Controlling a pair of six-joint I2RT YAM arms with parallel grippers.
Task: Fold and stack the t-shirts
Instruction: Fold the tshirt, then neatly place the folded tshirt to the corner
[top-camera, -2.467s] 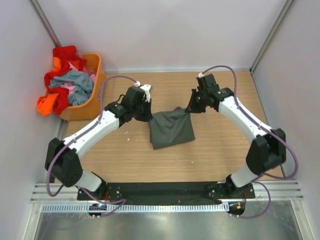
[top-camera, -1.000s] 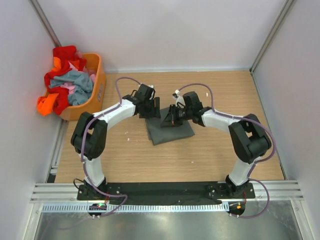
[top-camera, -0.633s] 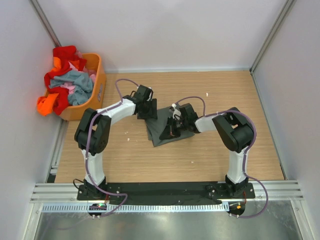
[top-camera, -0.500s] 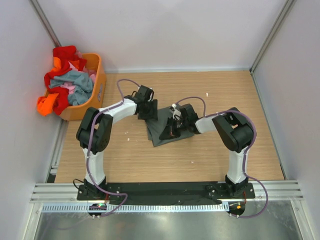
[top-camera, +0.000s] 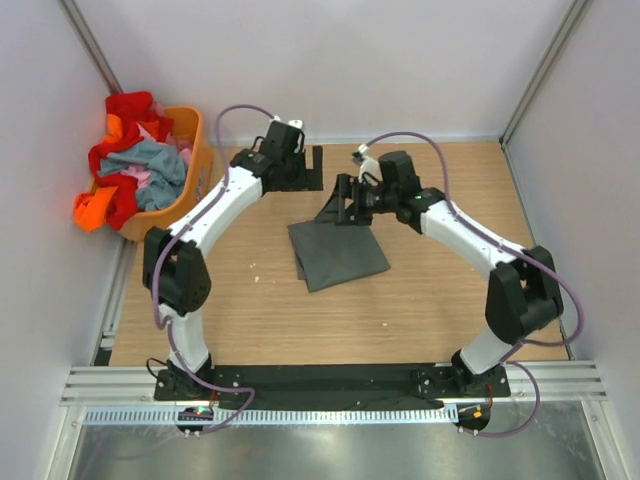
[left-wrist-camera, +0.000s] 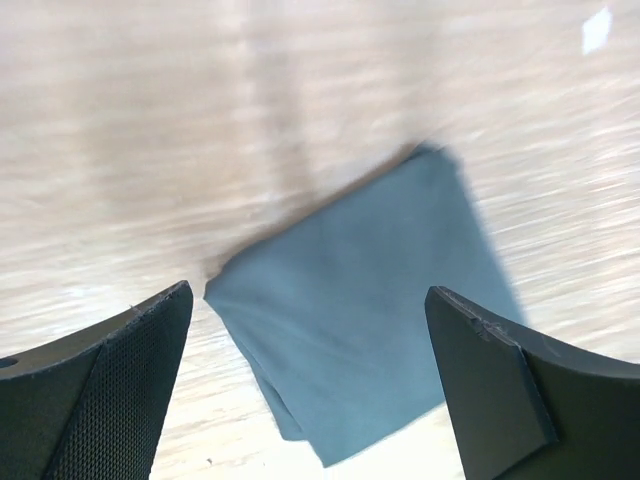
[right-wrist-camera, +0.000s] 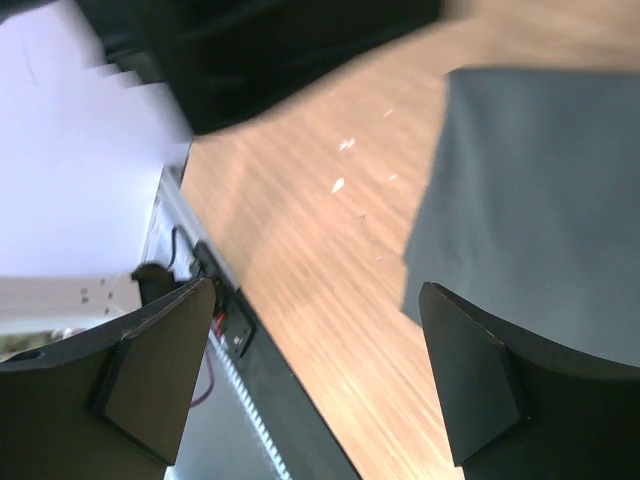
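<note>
A dark grey t-shirt (top-camera: 338, 255) lies folded flat on the wooden table (top-camera: 440, 300), with nothing gripping it. My left gripper (top-camera: 303, 172) hangs open above the table just behind the shirt's far left corner. My right gripper (top-camera: 340, 207) is open over the shirt's far edge. In the left wrist view the folded t-shirt (left-wrist-camera: 365, 310) shows between the wide-apart fingers (left-wrist-camera: 100, 400), well below them. In the right wrist view the t-shirt (right-wrist-camera: 540, 220) lies to the right, between and beyond the spread fingers (right-wrist-camera: 500, 390). More t-shirts, red (top-camera: 125, 108), blue-grey (top-camera: 150, 165) and orange (top-camera: 90, 210), are piled in the basket.
An orange plastic basket (top-camera: 190, 165) stands at the table's far left corner, with cloth hanging over its left side. White walls and metal posts close in the back and sides. The black base rail (top-camera: 330, 380) runs along the near edge. The left arm (right-wrist-camera: 280, 40) is a dark blur in the right wrist view.
Both grippers have opened and let go of the grey t-shirt. They rose and drew back toward the far side, and the shirt stays folded on the table.
</note>
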